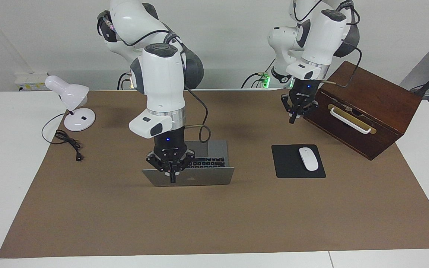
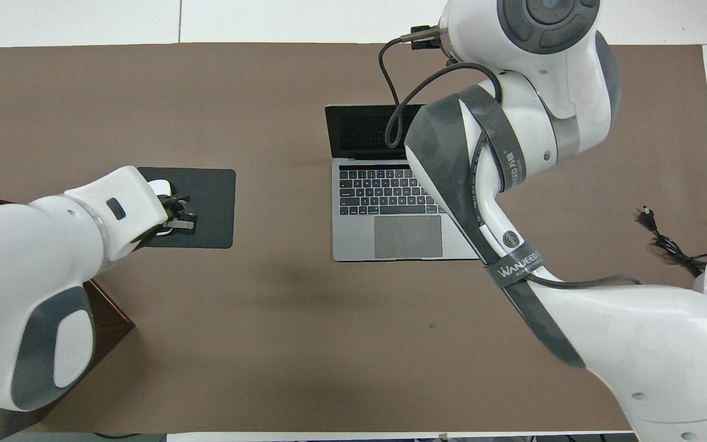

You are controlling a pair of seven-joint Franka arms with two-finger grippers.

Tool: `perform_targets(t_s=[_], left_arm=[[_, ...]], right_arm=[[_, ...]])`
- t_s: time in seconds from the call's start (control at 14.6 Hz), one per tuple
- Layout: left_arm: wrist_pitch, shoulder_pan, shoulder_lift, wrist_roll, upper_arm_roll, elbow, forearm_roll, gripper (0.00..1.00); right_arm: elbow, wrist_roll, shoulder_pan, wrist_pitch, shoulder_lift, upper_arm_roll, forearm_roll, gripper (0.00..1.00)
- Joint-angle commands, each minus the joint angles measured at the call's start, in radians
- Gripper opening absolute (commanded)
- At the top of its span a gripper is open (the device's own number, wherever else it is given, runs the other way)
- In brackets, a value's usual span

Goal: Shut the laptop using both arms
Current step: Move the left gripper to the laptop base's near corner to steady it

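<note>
While the laptop (image 1: 192, 163) sits open mid-frame in the facing view, lid toward the camera and tilted well back, the right gripper (image 1: 172, 180) hangs clenched in line with the lid's top edge near the corner, empty. Whether it's actually touching the lid, I can't tell. So I'd say we're at the very start of the close: the left arm, at least, isn't set at the lid yet. Next move probably calls for pushing that edge over toward the keyboard, slowly, with the second arm joining in.

Higher up and right of centre, the left gripper (image 1: 293, 120) is clenched on nothing too, up in the air beside the wooden box (image 1: 367, 108), above the mouse pad (image 1: 289, 162).

The overhead view shows the screen and keys but buries the right gripper under its own arm; it puts the left gripper (image 2: 177, 215) over the mouse (image 2: 158, 184), which is only height fooling you.
</note>
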Motion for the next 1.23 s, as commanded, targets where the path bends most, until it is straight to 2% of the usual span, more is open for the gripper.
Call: perform_targets(t_s=[0.0, 0.34, 0.55, 0.82, 0.96, 1.16], left_arm=[[0.158, -0.088, -0.034, 0.011, 0.016, -0.119, -0.013, 0.00], [0.408, -0.201, 0.038, 0.018, 0.016, -0.216, -0.013, 0.00], [0.545, -0.269, 0.133, 0.018, 0.016, -0.219, -0.013, 0.00], [0.695, -0.315, 0.235, 0.022, 0.018, -0.217, -0.012, 0.00], [0.717, -0.324, 0.261, 0.060, 0.018, -0.213, -0.010, 0.00], [0.827, -0.342, 0.340, 0.074, 0.018, -0.213, -0.010, 0.00]], right_arm=[[0.022, 0.028, -0.001, -0.015, 0.018, 0.007, -0.008, 0.00], [-0.015, 0.025, -0.012, -0.015, 0.015, 0.010, 0.016, 0.00], [-0.085, 0.008, -0.026, -0.018, -0.001, 0.013, 0.066, 0.00], [-0.225, -0.055, -0.037, -0.023, -0.071, 0.013, 0.088, 0.00], [-0.252, -0.055, -0.035, -0.023, -0.086, 0.013, 0.088, 0.00], [-0.262, -0.056, -0.037, -0.032, -0.091, 0.013, 0.090, 0.00]])
